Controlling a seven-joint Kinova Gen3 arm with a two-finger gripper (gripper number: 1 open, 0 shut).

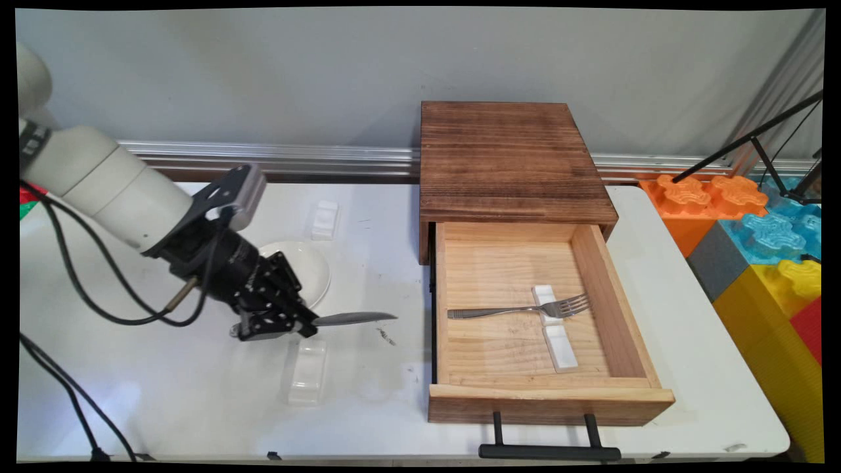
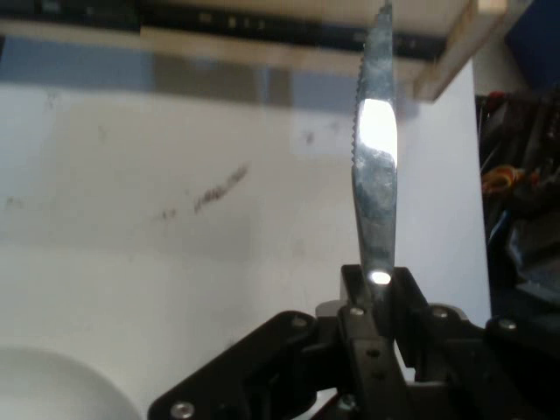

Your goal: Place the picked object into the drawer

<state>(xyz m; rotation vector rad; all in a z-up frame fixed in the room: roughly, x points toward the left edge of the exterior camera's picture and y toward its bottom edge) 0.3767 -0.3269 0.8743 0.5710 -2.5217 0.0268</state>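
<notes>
Hand view shows the gripper clamped on the knife, so I judge it should stay level while nearing the drawer.

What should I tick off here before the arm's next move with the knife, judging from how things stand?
1. Grip: the hand is shut on the knife at its handle end, blade pointing toward the drawer. Ok.
2. Knife clear of the table: it is lifted, above the clear rest. Ok.
3. Drawer open: pulled out from the wooden box. Ok.
4. Room in the drawer: the fork lies across the white rest; the rest's near half is bare. Ok.
5. Path: the drawer's left wall stands between blade and drawer. Ok at this height.
6. Plate: behind the hand, apart from the knife. Ok.
</notes>
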